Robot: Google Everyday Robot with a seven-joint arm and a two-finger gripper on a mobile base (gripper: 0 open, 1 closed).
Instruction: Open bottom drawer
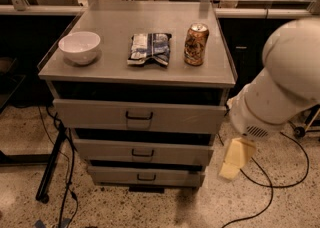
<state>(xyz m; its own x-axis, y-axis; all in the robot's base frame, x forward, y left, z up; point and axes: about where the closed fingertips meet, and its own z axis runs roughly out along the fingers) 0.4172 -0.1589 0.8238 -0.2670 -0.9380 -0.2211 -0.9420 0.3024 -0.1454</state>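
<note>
The bottom drawer [172, 176] is the lowest of three grey metal drawer fronts in the cabinet, with a small black bar handle [146, 177] at its centre. Its front sits about flush below the two taller drawers above it. My gripper [234, 160] is a pale yellow piece hanging below the large white arm [280, 87]. It is to the right of the cabinet, near floor level, about level with the middle and bottom drawers. It is apart from the handle and holds nothing that I can see.
On the cabinet top [115, 69] stand a white bowl [79, 47], a crumpled snack bag [150, 48] and a brown can [196, 44]. Black cables [262, 192] lie on the speckled floor at the right. A black stand leg [50, 167] leans at the left.
</note>
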